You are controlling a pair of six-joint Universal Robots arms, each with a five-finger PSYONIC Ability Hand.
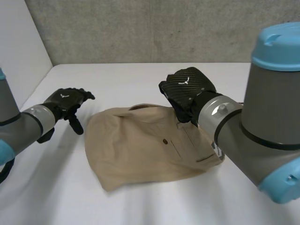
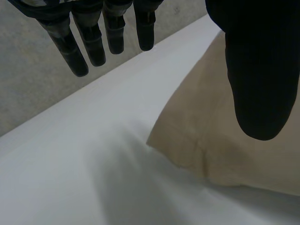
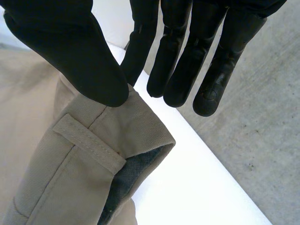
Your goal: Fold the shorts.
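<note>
The tan shorts (image 1: 150,145) lie flat in the middle of the white table (image 1: 117,77), waistband towards the far right. My right hand (image 1: 187,91) is at that waistband's far edge. In the right wrist view its thumb (image 3: 70,47) presses on the waistband of the shorts (image 3: 70,178) beside a belt loop (image 3: 89,143), fingers close behind the lifted edge, pinching it. My left hand (image 1: 65,104) hovers open just left of the shorts, touching nothing. In the left wrist view its straight fingers (image 2: 89,42) and thumb are spread above the near corner of the shorts (image 2: 225,154).
A grey concrete wall (image 1: 140,28) runs behind the table and a white wall (image 1: 18,47) stands at the left. Bare table (image 2: 70,178) surrounds the shorts. My right arm (image 1: 262,122) looms over the shorts' right side.
</note>
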